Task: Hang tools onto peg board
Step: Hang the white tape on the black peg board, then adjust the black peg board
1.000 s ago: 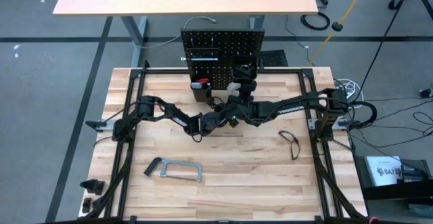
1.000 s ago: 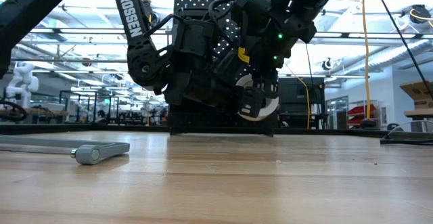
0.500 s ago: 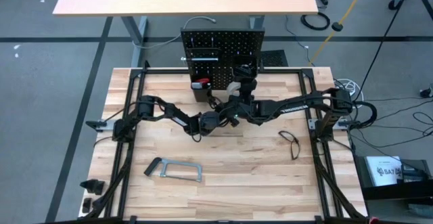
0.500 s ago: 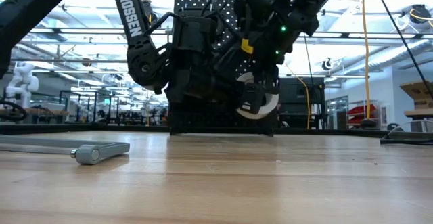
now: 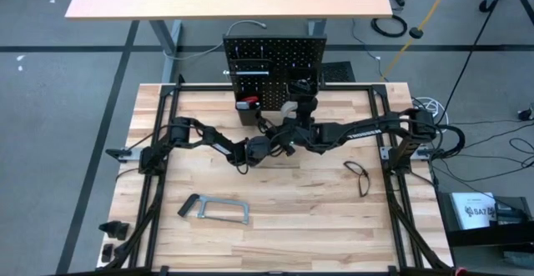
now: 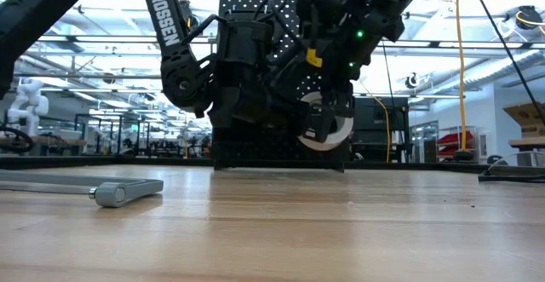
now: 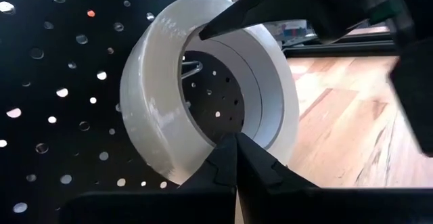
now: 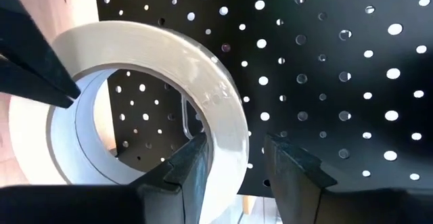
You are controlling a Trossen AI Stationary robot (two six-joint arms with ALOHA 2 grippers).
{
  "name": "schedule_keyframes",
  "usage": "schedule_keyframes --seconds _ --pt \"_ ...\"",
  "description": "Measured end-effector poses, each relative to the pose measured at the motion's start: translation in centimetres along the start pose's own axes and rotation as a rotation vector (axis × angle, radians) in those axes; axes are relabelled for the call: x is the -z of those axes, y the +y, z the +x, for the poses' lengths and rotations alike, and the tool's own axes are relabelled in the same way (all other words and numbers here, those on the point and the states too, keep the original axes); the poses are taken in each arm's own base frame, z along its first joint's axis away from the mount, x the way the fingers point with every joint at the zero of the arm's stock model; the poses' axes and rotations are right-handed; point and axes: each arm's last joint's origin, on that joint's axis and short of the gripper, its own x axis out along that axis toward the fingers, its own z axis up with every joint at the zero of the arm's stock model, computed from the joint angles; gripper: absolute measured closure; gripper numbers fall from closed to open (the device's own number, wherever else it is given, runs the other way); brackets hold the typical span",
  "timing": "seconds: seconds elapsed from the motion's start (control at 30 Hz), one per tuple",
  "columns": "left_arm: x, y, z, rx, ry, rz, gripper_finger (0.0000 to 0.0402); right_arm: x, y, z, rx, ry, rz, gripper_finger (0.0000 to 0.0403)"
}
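- High view: I see the peg board (image 5: 274, 66) standing upright at the far edge of the table (image 5: 275, 226). A black bin (image 5: 248, 109) sits at its foot with a red-handled tool (image 5: 246, 102) in it; a second bin (image 5: 299, 88) is mounted further right, and I cannot tell its contents.
- High view: both arms meet just in front of the board. The right gripper (image 5: 294, 113) holds the white tape roll (image 5: 289, 109) against the lower board. The left gripper (image 5: 271, 136) is just beside it.
- High view: a grey hacksaw (image 5: 214, 208) lies on the near left of the table, well apart from both grippers. Black-framed glasses (image 5: 359, 178) lie on the right side.
- Low view: the tape roll (image 6: 327, 129) stands on edge above the table, low in front of the board (image 6: 255, 9), with the right gripper's fingers (image 6: 317, 122) across it. The hacksaw (image 6: 94, 188) lies flat at left.
- Left wrist view: the left gripper (image 7: 235, 158) has its two fingers pressed together with nothing between them, the tips just under the roll (image 7: 203, 88). A metal hook (image 7: 194, 65) on the board shows through the roll's centre hole.
- Right wrist view: the right gripper (image 8: 233, 158) grips the roll (image 8: 155, 95) by its wall, one finger (image 8: 186, 166) inside the ring and the other outside it. The roll is close to the board (image 8: 325, 82), and a hook (image 8: 186, 119) shows inside the ring.
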Motion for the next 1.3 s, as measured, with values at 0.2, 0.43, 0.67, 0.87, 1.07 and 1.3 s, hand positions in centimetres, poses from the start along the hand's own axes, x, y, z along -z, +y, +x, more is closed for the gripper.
schedule_keyframes --seconds 0.2,0.43,0.67,0.87,1.07,1.3 --pt "0.7 0.6 0.5 -0.055 0.040 0.010 0.0401 -0.8 -0.6 -1.4 -0.046 -0.083 0.059 0.0266" --pt "1.2 1.5 1.4 -0.050 0.068 -0.073 0.0401 -0.8 -1.4 -3.1 -0.068 -0.141 0.080 0.0266" --pt "0.4 0.5 0.6 0.003 0.017 -0.070 0.0401 -0.5 -1.5 -4.4 -0.060 -0.142 0.087 0.0266" --pt "0.3 -0.2 0.0 0.032 0.009 -0.065 0.0401 0.3 -0.7 -5.0 -0.101 -0.102 0.137 0.0266" --pt "-0.3 -2.6 -2.3 0.122 -0.021 0.068 0.0401 2.9 -0.3 -6.9 -0.294 0.023 0.307 0.0266" --pt "-3.0 -4.7 -5.9 0.197 -0.088 0.129 0.0401 6.2 -1.5 -10.9 -0.303 0.127 0.471 0.0266"
